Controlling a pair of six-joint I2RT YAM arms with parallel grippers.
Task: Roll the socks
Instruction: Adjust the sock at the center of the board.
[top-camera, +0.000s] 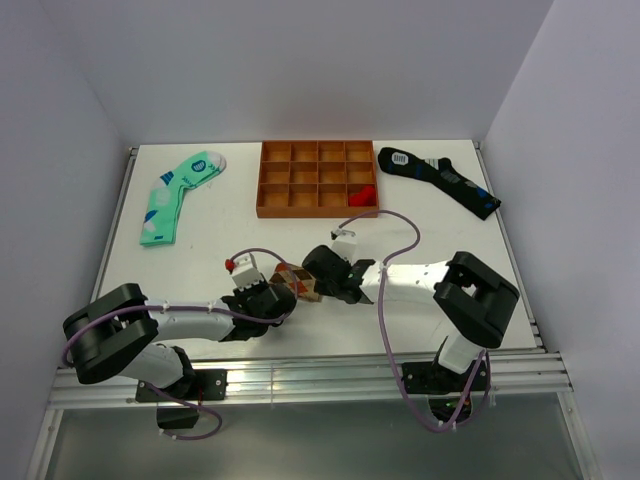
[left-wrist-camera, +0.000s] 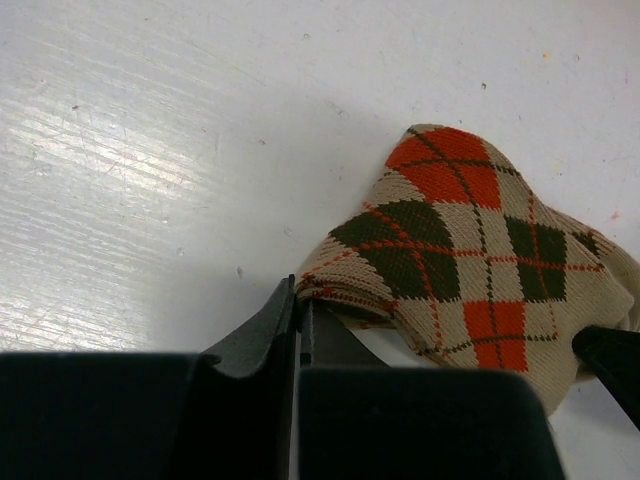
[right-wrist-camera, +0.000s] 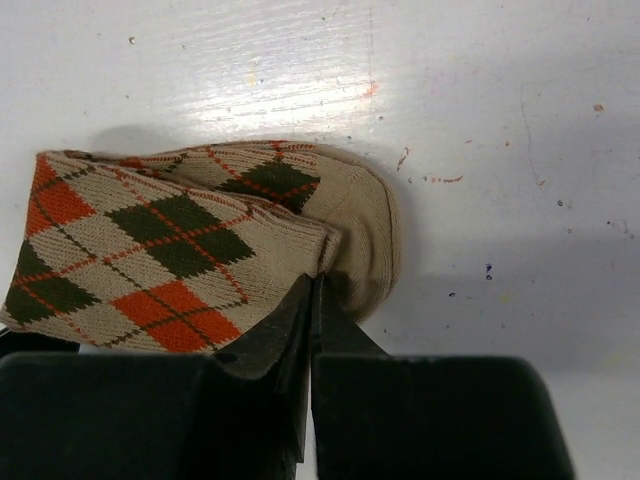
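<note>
You have a white table (top-camera: 230, 215) enclosed by pale walls, with both arms bolted at its near edge. The left arm (top-camera: 190, 322) and right arm (top-camera: 420, 283) both reach inward and meet near the table's middle, a little toward the near side.

At the far middle sits an orange plastic tray with twelve compartments (top-camera: 318, 212). A mint-green sock with white patches (top-camera: 175, 195) lies flat at far left. A black sock with blue marks (top-camera: 440, 178) lies flat at far right. Both are well apart from the arms.

The tan-brown knit argyle sock with orange-red and dark diamonds (top-camera: 298, 282) lies bunched and folded over itself on the table, between the two wrists.

Left gripper (left-wrist-camera: 298, 300): you see its jaws pressed together at the sock's near edge, with the folded fabric caught at their tips. The rest of the sock (left-wrist-camera: 460, 270) spreads away to the right.

Right gripper (right-wrist-camera: 314, 285): its jaws are pressed together too, pinching the sock (right-wrist-camera: 170, 250) where the patterned layer overlaps the plain tan end.

A small red object (top-camera: 362, 194) rests in the tray's near-right compartment; you cannot tell what it is.
</note>
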